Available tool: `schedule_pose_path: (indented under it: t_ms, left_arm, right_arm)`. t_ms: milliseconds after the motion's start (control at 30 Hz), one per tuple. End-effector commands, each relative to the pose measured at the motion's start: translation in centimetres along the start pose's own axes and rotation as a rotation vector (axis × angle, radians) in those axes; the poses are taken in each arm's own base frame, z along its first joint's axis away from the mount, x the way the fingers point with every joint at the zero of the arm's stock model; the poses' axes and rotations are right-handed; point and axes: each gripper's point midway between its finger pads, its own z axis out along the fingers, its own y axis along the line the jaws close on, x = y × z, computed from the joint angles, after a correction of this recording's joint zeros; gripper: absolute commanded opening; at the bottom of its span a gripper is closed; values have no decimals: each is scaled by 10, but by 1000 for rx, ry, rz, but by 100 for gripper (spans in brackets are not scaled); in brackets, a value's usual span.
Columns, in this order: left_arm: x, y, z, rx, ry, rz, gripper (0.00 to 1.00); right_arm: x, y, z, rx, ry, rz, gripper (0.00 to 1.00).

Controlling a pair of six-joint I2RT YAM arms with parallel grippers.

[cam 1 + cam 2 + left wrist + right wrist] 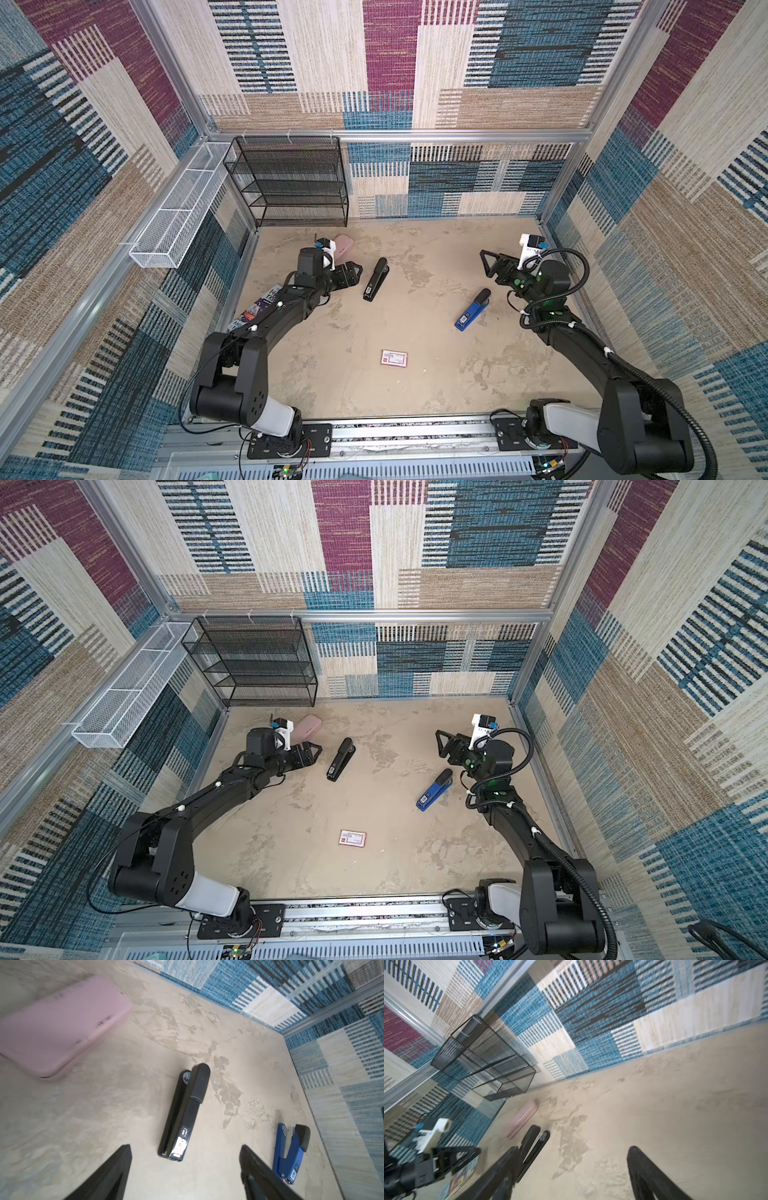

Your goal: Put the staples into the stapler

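Staples box (394,358) (353,838), small, flat, white with a red edge, lies on the beige surface (415,395) near the middle of its front edge, well apart from both claws. A black stapler (375,279) lies toward the back left, just beside my left gripper (354,272). A blue stapler (473,311) lies toward the right edge. A pink case (344,245) sits behind the left gripper, near the back edge. A black mesh rack (291,183) stands in the back left corner and a white wire basket (174,216) hangs on the left wall. Booklets (257,309) lie at the left edge, partly under the left arm.

The left arm reaches low, its claw released and empty, aimed at the black stapler. The right arm bends along the right edge, and my right gripper (487,264) is raised, released and empty.

Only the top views show the box. The left wrist view shows both staplers, seemingly on their sides. The blurred right wrist view shows the rack, case and black stapler
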Motion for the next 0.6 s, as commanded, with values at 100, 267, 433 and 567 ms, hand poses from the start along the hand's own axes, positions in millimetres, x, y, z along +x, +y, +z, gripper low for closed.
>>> schedule_pose_path:
  t_ms: [100, 267, 433, 567]
  left_arm:
    - [20, -26, 37, -27, 164, 79, 72]
    - [13, -23, 65, -148, 227, 189, 73]
    - [6, -12, 89, -221, 301, 254, 76]
    - [2, -15, 107, -214, 342, 285, 71]
  right_arm:
    - [43, 36, 10, -121, 165, 42, 77]
    - [67, 46, 14, -138, 225, 41, 77]
    - [74, 51, 15, -150, 248, 44, 77]
    - [77, 48, 16, -136, 258, 43, 77]
